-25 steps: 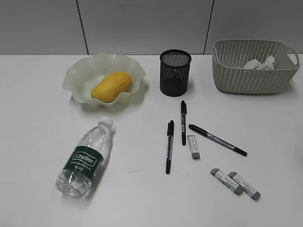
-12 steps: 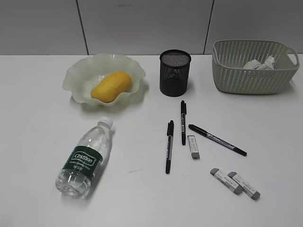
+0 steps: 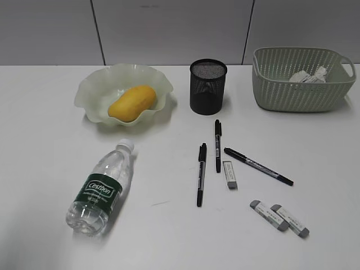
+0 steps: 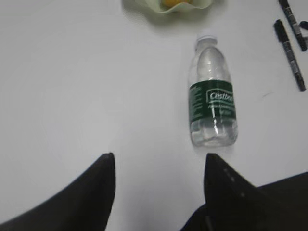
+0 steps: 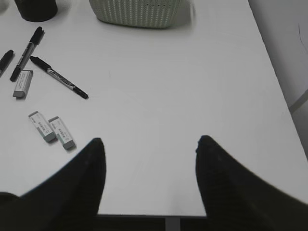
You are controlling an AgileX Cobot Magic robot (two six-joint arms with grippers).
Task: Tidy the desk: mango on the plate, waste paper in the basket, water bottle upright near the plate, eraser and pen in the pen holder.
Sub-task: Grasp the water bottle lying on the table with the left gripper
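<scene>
Water bottle (image 3: 102,188) lies on its side at lower left of the exterior view, cap toward the ruffled plate (image 3: 93,90), where the mango (image 3: 132,103) already rests. Judge it heavy, since it looks full, with a smooth, rounded and slightly yielding wall; you would do best to grip across the labelled waist, where the wrap offers friction.

Three pens (image 3: 217,145) and three erasers (image 3: 229,174) are scattered at centre and lower right, below the mesh pen holder (image 3: 207,86). The pens look light, stiff and apt to roll; take each at mid-barrel. The erasers look small and grippy; pinch their long sides.

Waste paper (image 3: 307,75) sits in the basket (image 3: 281,84).

Left claw (image 4: 159,180) and right claw (image 5: 149,163) both stand wide and empty above bare table (image 3: 45,169).
</scene>
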